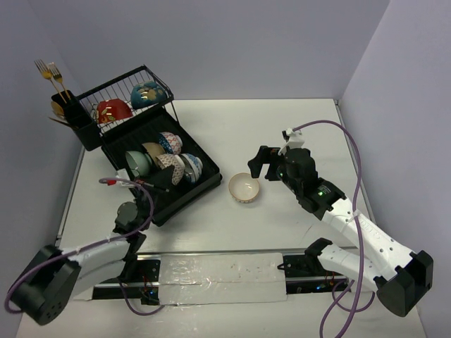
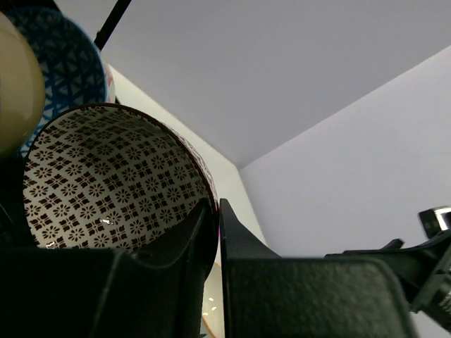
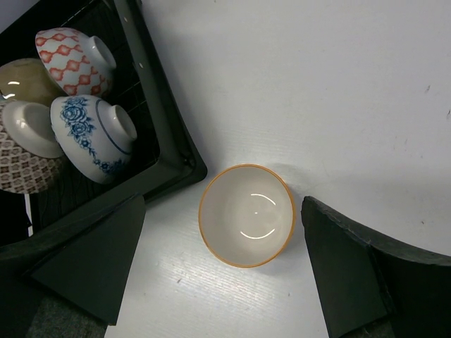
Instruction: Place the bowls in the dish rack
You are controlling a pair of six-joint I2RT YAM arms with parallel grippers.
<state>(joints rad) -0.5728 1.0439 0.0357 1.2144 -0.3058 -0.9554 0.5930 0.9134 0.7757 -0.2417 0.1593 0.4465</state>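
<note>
On the worktop (image 1: 296,127) one cream bowl (image 1: 245,188) remains (right claw (image 3: 225,274) spread above it), while left claw (image 2: 215,232) pinches a patterned bowl (image 2: 106,183) in the nearly full dish rack (image 1: 201,184).

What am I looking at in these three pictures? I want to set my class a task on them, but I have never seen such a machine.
Two robot arms are bolted to a white table. One picture looks down from above; the other two come from cameras on each wrist. At the left stands a black dish rack with bowls already in it, two on the upper wire tier. The left gripper is shut on the rim of a brown-patterned bowl at the rack. The right gripper is open, well above and just beside a cream bowl that sits upright on the table, not yet held.
</note>
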